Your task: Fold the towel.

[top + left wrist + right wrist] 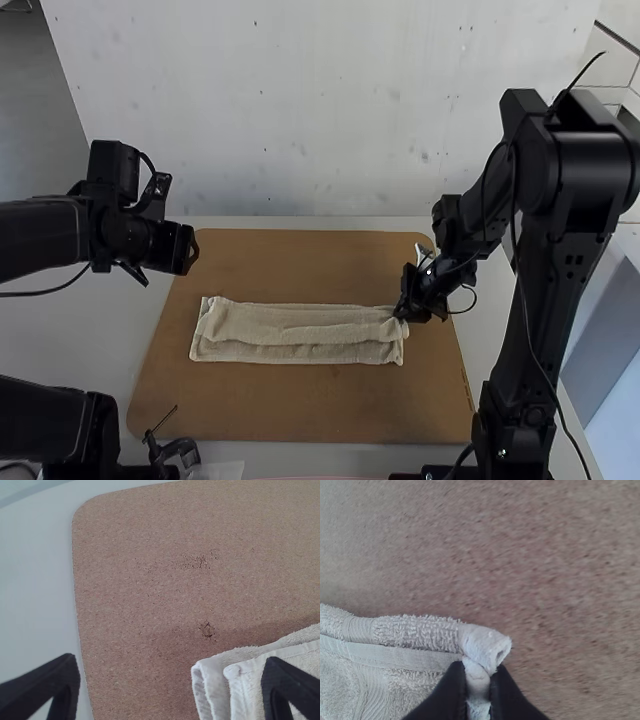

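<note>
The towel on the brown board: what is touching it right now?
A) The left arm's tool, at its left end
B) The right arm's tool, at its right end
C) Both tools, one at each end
B: the right arm's tool is shut on the towel's end.

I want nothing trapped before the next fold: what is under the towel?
The brown board, which shows around the folded towel. The towel covers the part beneath, so whether anything else lies there cannot be seen.
</note>
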`<state>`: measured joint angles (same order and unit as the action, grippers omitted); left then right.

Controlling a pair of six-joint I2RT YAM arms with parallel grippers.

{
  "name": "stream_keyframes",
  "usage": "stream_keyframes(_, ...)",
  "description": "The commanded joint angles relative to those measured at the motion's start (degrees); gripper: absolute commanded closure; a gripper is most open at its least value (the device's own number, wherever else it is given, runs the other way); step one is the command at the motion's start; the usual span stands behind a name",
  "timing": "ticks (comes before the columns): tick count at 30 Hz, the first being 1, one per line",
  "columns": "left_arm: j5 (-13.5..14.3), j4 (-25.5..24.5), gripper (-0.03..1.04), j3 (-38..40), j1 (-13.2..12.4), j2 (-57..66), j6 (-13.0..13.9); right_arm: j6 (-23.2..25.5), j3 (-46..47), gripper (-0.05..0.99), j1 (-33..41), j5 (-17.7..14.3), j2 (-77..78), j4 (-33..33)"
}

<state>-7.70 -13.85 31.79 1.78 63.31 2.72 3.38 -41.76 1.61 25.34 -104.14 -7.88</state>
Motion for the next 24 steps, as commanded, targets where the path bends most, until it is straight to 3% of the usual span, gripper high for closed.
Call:
stream_keyframes(1, -0.73, 0.4, 0.22, 0.03, -0.02, -0.99, -0.88, -3.03, 1.06, 0.91, -4.77, -5.22, 2.1, 0.41)
stream_keyframes(19, -0.82, 0.93, 0.22, -0.24, 0.59, -0.29, -1.84, -17.88, 0.36, 0.91, -24.11, -5.3, 3.85, -3.46)
stream_keyframes(24, -0.82, 1.01, 0.22, -0.24, 1.12, -0.29, -2.02, -20.08, -0.87, 0.91, -27.8, -5.22, 4.38, -4.51)
